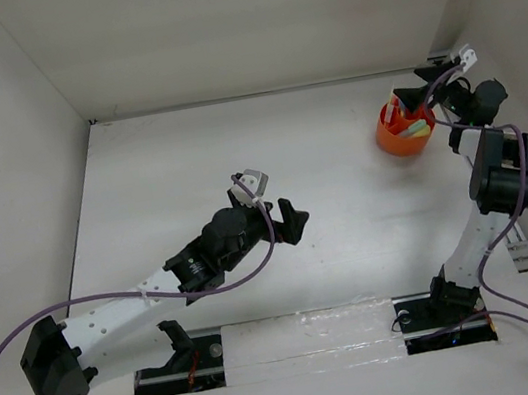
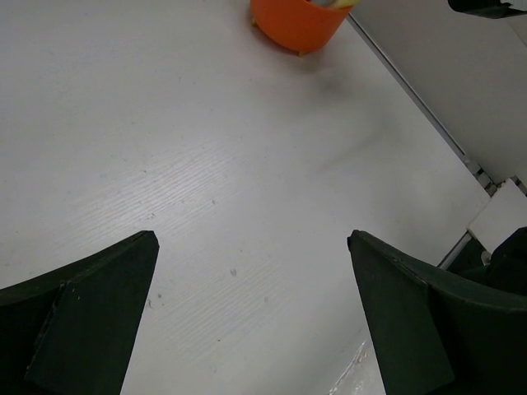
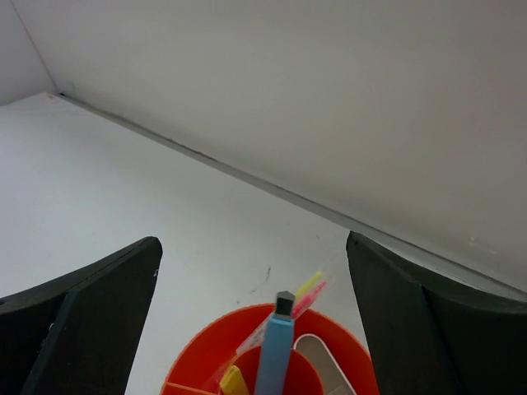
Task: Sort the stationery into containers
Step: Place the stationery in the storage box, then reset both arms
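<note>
Right end effector (image 3: 254, 245) wide open, empty, directly above cup (image 3: 198, 362); blue pen (image 3: 274, 354) upright inside; left end effector (image 2: 251, 237) open, empty, well apart.

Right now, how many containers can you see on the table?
1. The orange cup stands at the far right of the table, under the open right gripper, with stationery inside. No other shows.

Glossy orange plastic cup (image 1: 399, 142); matt, faintly grained white table (image 1: 238, 161)
</note>
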Robot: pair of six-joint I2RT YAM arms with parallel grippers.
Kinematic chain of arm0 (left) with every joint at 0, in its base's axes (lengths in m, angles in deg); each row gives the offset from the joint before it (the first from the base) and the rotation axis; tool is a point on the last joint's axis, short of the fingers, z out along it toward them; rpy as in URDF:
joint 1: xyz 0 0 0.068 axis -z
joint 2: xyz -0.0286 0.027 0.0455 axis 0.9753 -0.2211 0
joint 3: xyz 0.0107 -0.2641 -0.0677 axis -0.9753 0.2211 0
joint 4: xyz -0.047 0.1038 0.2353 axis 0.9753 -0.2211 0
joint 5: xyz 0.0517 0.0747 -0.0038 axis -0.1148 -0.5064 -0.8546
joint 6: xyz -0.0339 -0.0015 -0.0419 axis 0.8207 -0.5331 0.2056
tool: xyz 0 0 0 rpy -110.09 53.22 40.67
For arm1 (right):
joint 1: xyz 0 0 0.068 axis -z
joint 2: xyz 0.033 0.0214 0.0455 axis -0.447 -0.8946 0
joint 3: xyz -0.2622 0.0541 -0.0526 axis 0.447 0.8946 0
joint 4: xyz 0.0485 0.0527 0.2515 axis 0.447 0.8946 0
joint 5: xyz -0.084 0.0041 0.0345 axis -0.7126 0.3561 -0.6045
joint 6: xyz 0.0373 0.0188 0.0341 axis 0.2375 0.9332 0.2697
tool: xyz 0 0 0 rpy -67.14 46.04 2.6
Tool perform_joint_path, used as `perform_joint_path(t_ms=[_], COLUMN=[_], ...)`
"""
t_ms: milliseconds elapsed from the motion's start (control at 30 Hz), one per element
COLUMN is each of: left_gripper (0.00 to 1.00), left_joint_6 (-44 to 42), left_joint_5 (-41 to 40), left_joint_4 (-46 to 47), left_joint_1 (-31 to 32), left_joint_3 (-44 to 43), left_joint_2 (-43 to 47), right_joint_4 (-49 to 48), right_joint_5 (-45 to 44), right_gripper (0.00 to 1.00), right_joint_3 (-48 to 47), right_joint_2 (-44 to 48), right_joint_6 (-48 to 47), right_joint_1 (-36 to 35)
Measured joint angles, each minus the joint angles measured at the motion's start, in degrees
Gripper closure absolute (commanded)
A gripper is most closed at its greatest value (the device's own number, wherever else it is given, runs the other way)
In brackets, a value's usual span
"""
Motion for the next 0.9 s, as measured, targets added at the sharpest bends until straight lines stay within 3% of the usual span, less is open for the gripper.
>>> perform_joint_path(t_ms=[133, 300, 467, 667, 900], left_gripper=[0.00, 0.00, 0.00, 0.00, 0.00], left_joint_6=[0.74, 5.68, 13.62, 20.04, 20.94], left_joint_5=[-1.92, -9.66, -17.18, -27.21, -36.83], left_joint_4=[-0.59, -8.15, -20.41, -38.84, -53.64], left_joint_1=[0.00, -0.39, -3.61, -4.24, -4.20], left_joint_3=[-0.15, -6.82, -21.57, -39.10, -42.88], left_joint_2=[-0.02, -3.74, -10.34, -14.91, -8.94], right_joint_4=[1.11, 11.17, 33.66, 62.64, 89.90], right_joint_5=[-2.91, -10.64, -27.71, -52.24, -72.08], right_gripper=[0.00, 0.00, 0.00, 0.00, 0.00], right_joint_3=[2.86, 3.56, 3.26, 2.19, -1.88], right_joint_2=[5.53, 18.49, 32.83, 46.80, 61.33], right_joint_6=[0.96, -3.98, -14.95, -20.24, -20.59], right_joint_1=[-0.20, -3.56, -19.58, -38.34, -51.32])
